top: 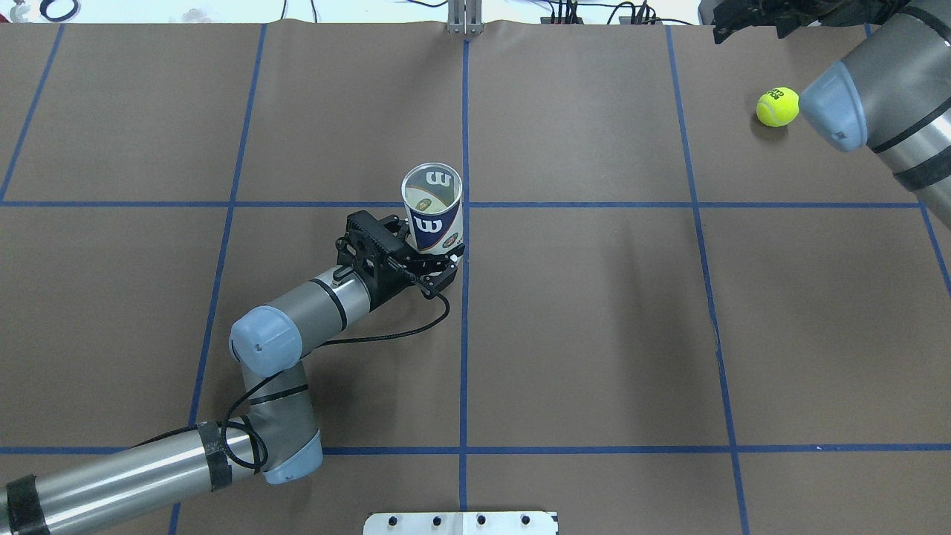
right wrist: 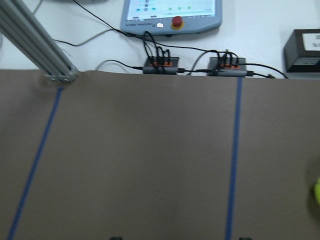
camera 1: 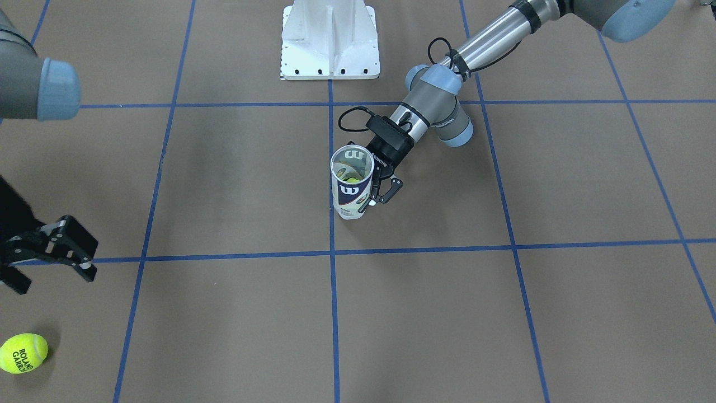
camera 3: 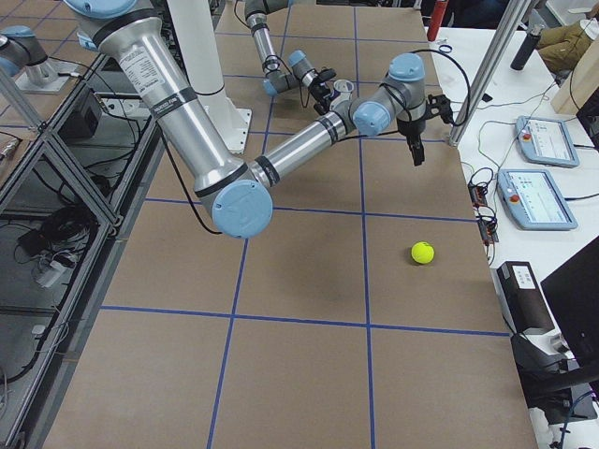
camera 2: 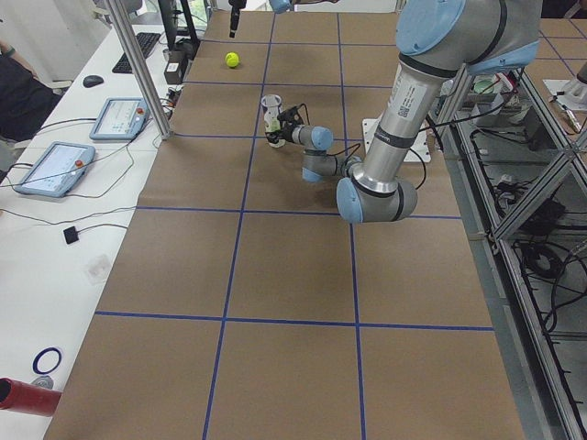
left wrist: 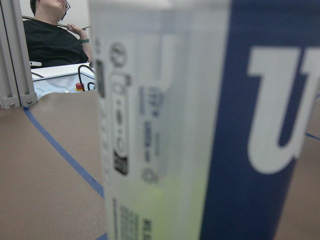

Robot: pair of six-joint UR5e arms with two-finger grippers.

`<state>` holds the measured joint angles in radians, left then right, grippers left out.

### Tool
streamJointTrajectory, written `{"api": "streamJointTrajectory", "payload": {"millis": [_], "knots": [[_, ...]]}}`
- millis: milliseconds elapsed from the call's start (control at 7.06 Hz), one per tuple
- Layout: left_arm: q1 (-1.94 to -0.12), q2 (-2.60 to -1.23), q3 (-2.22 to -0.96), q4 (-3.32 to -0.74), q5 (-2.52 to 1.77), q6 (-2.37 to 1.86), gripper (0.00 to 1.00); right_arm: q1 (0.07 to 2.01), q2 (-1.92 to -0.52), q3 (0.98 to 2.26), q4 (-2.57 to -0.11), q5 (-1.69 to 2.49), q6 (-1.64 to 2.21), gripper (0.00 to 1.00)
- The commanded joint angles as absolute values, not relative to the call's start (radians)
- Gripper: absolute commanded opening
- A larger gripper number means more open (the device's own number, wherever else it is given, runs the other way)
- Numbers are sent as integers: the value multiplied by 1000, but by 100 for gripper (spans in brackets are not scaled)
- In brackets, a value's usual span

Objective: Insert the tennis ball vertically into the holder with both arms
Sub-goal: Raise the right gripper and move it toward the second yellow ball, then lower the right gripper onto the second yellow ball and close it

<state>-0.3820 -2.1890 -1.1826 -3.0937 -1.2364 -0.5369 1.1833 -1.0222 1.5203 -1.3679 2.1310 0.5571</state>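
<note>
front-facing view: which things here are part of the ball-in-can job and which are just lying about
Job:
- tennis-ball can, upright, gripped by the left gripper
- loose tennis ball
- right gripper, open, near that ball

Lying about:
- white pedestal base

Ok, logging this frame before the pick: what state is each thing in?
holder: upright, top open, gripped.
inner ball: inside the holder.
left gripper: shut on the holder.
right gripper: open, empty.
tennis ball: loose on the table, untouched.
</note>
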Motion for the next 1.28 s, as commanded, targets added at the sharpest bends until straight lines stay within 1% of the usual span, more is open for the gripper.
{"api": "streamJointTrajectory", "payload": {"millis": [0, 142, 283, 708, 1133], "knots": [[-380, -2189, -1183, -3093, -1236, -537, 77, 1215, -1070, 1259, -1079, 2135, 425, 99], [-380, -2189, -1183, -3093, -1236, -537, 77, 1212, -1072, 1153, -954, 2135, 419, 99], [-380, -2189, -1183, -3093, -1236, -537, 77, 1209, -1075, 1125, -944, 2135, 385, 99], [-380, -2189, -1181, -3093, -1236, -538, 77, 1192, -1071, 1094, -942, 2114, 337, 99], [-380, -2189, -1183, -3093, -1236, -538, 77, 1166, -1040, 1025, -940, 2043, 333, 99]]}}
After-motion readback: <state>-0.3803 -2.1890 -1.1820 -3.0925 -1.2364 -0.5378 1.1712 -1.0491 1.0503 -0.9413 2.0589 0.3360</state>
